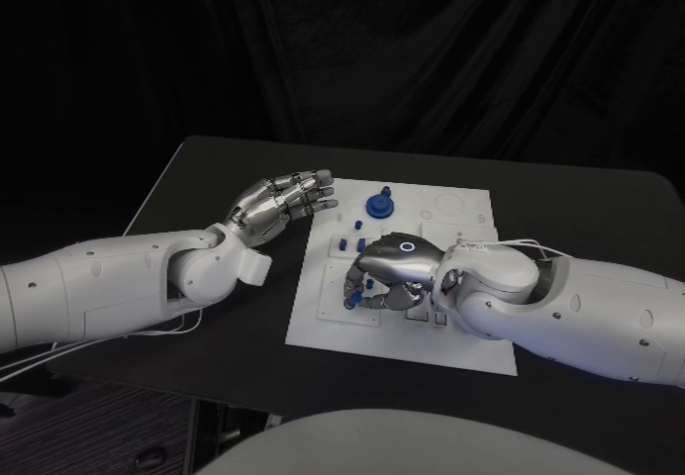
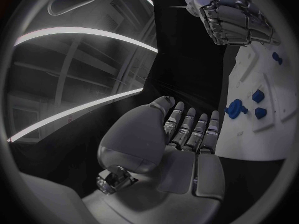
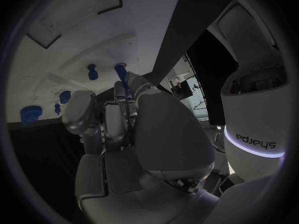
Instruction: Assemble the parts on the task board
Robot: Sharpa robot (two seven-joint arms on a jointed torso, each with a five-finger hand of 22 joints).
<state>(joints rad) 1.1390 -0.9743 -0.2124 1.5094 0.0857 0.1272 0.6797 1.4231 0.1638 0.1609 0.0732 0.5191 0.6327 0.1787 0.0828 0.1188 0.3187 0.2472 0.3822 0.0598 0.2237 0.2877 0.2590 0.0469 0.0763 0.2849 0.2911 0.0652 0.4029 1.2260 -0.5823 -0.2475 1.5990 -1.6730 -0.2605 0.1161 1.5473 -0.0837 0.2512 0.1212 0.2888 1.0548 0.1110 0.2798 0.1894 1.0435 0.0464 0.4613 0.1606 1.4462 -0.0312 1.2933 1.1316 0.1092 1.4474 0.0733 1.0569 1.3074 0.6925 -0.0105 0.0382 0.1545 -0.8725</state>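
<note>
The white task board (image 1: 322, 332) lies in the middle of the black table. My right hand (image 1: 396, 269) is curled low over the board's middle and pinches a small blue part (image 1: 352, 288) at its fingertips. In the right wrist view that blue part (image 3: 129, 79) sticks out between the fingers of my right hand (image 3: 118, 129). A round blue part (image 1: 378, 205) stands at the board's far side, with small blue parts (image 1: 352, 241) nearer the middle. My left hand (image 1: 280, 204) hovers by the board's far left edge, holding nothing, with its fingers apart.
In the left wrist view my left hand's open palm (image 2: 181, 139) faces the board (image 2: 274, 129), where the round blue part (image 2: 234, 108) and two smaller ones (image 2: 258, 96) stand. Bare black table (image 1: 214, 168) lies to the left of the board.
</note>
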